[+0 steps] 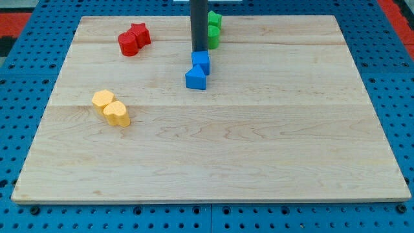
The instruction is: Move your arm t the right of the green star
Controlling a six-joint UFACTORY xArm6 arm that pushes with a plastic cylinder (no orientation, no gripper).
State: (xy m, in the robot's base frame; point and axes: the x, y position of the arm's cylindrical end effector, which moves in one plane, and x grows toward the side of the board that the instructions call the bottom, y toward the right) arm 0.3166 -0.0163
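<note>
Two green blocks stand at the view's top centre, partly hidden behind my rod: one farther up and one just below it. The upper one is the star. My tip sits just left of the lower green block and touches the top of the upper blue block. A second blue block lies right below it.
A red star and a red round block lie together at the top left. Two yellow blocks lie together at the left. The wooden board rests on a blue pegboard.
</note>
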